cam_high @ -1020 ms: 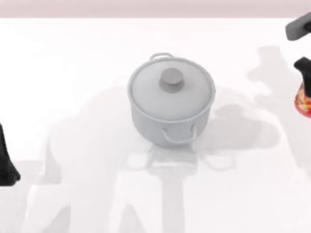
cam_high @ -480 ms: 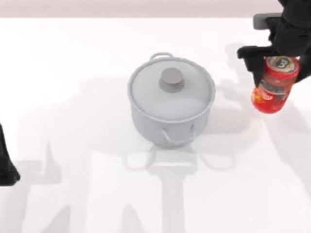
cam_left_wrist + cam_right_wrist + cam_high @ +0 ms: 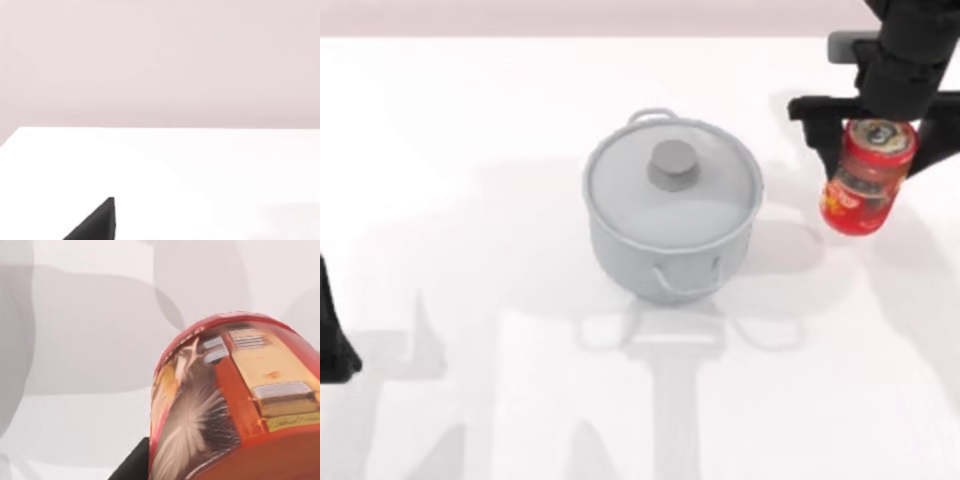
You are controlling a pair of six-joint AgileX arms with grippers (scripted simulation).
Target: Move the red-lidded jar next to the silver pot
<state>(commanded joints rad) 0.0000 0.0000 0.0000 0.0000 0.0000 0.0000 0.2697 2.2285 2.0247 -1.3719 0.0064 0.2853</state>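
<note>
Right gripper (image 3: 870, 125) jaws pinching red-lidded jar (image 3: 861, 178) near its lid, jar hanging tilted betw. them, right of silver pot (image 3: 672, 205), apart

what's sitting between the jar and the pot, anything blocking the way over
Nothing visible. The right gripper holds the red-lidded jar to the right of the silver pot, and only bare table lies between them. The left arm is parked at the table's left edge.

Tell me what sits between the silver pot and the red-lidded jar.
Nothing: in the top view, only bare table with shadow separates the silver pot from the red-lidded jar.
</note>
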